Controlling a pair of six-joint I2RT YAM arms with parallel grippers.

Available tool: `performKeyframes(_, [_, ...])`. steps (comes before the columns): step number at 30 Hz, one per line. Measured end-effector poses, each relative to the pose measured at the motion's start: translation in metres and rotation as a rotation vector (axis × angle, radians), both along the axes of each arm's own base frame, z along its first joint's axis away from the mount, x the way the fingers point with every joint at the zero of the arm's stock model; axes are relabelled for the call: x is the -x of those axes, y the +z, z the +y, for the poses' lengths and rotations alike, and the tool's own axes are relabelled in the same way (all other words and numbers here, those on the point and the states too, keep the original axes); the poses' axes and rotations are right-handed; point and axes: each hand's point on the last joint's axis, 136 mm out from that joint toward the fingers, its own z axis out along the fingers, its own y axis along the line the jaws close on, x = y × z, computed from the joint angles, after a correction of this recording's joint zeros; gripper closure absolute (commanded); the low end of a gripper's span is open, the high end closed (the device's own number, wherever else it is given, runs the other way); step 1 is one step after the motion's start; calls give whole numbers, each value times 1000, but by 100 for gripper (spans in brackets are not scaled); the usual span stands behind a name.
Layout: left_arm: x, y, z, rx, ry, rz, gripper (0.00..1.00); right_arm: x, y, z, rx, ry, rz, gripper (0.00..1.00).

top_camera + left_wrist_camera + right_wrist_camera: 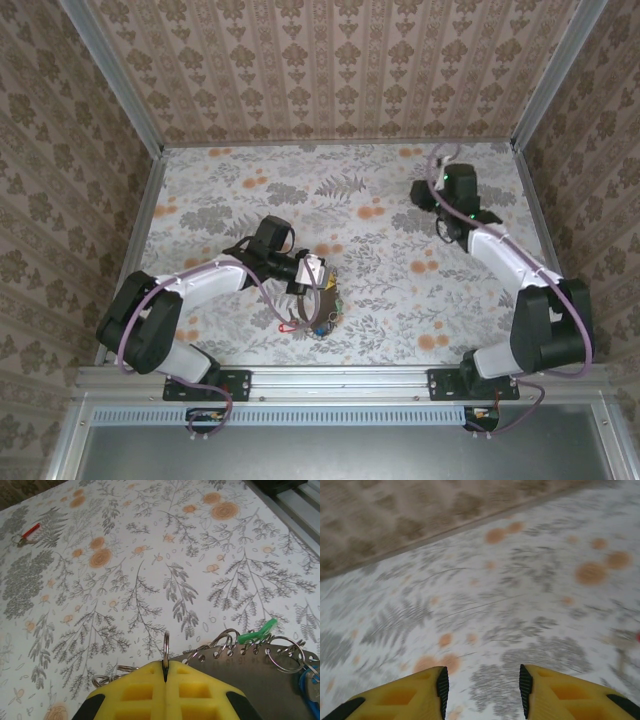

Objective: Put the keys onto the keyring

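My left gripper (pixel 165 666) is shut on a small wire split ring (pixel 166 647) that stands on edge between its yellow fingers. That ring belongs to the keyring (pixel 260 672), a flat brownish-grey piece edged with holes and several wire rings. A green key (pixel 257 631) and a blue key (pixel 306 687) hang on it. A red key (pixel 28 533) on its own small ring lies apart on the table. From above, the left gripper (pixel 320 287) is over the keyring (pixel 326 300), near the table's middle front. My right gripper (pixel 481 675) is open and holds nothing.
The right gripper (pixel 424 196) hovers at the back right. The metal rail (pixel 340 378) runs along the near edge just beyond the keyring. The floral tabletop (pixel 380 250) lies open between the arms. The right wrist view is blurred.
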Motion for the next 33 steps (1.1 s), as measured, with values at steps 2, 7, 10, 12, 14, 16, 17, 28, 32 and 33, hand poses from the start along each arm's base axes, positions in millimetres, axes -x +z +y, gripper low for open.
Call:
performKeyframes(2, [-3,-1,-1,1,7,-5,100,4,-20,-22,-22,-81,93,56])
performKeyframes(7, [-9,-4,-4,2,24,-11,100,3,-71,-52,-30,-169,324,57])
performKeyframes(10, [-12,-3,-5,9,29,-29,100,2,-90,-68,-62,-213,410,61])
performKeyframes(12, [-12,-4,-5,12,32,-36,100,2,-95,-71,-111,-204,422,62])
performKeyframes(14, [-11,-5,-4,13,32,-35,100,-1,-93,-58,-166,-135,396,62])
performKeyframes(16, [-11,-7,-4,13,33,-34,100,0,-88,-25,-181,12,345,61])
performKeyframes(17, [-10,-7,-3,13,33,-34,100,6,-85,-1,-171,115,319,62])
performKeyframes(28, [-5,18,0,66,23,-65,100,139,-7,187,164,1153,-320,58])
performKeyframes(32, [-5,20,3,72,24,-49,100,173,-12,215,235,1378,-366,59])
performKeyframes(33, [-4,20,3,70,24,-41,100,181,-12,221,256,1425,-377,59])
